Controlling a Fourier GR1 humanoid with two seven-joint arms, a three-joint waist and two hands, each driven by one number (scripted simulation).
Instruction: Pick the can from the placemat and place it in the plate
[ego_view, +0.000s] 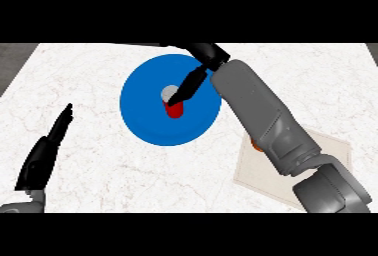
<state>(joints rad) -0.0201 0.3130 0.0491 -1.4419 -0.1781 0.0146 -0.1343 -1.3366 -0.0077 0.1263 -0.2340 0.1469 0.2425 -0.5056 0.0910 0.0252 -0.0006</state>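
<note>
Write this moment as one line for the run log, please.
can: upright on blue plate | right robot hand: fingers on can | left robot hand: open, resting at left | placemat: can gone

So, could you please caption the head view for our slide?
Right robot hand at the red can on the blue plate; left robot hand resting open.
</note>
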